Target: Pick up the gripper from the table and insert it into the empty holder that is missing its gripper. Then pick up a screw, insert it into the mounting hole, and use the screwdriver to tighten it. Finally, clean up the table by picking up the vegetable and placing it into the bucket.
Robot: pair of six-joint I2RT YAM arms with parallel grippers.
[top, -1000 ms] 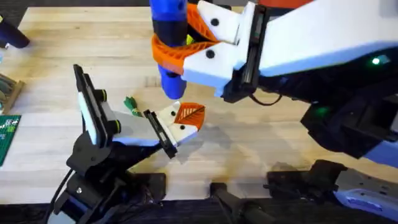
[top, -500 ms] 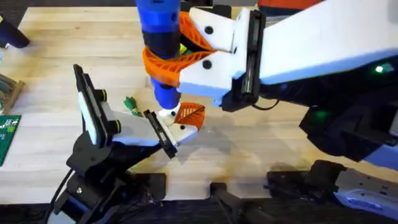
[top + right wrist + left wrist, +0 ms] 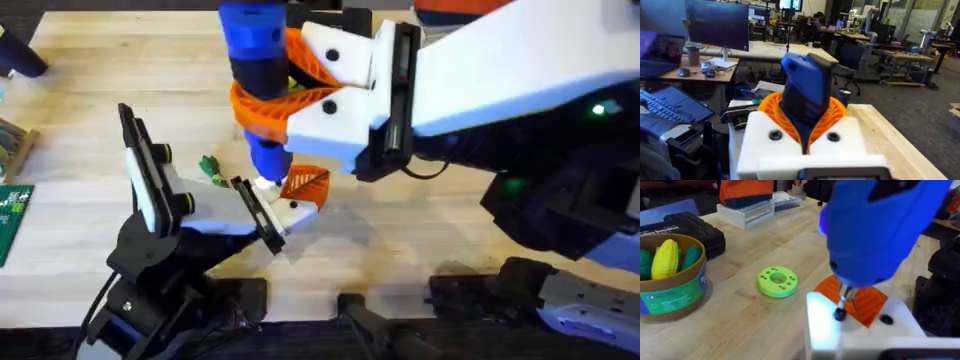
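Blue screwdriver (image 3: 258,75) clamped in right hand (image 3: 300,85), bit on holder (image 3: 860,330).

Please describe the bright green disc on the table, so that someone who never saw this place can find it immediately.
In the left wrist view, start from the round bucket holding toy vegetables. On the bare wooden table between it and the blue screwdriver lies the green disc. It is the one flat, lime-green round piece with small holes.

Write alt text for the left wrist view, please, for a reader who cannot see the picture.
A blue screwdriver points its metal bit down at a dark screw on a white block, beside an orange ribbed tip. On the wooden table behind lie a bright green disc, a round bucket with toy vegetables inside, and a black case.
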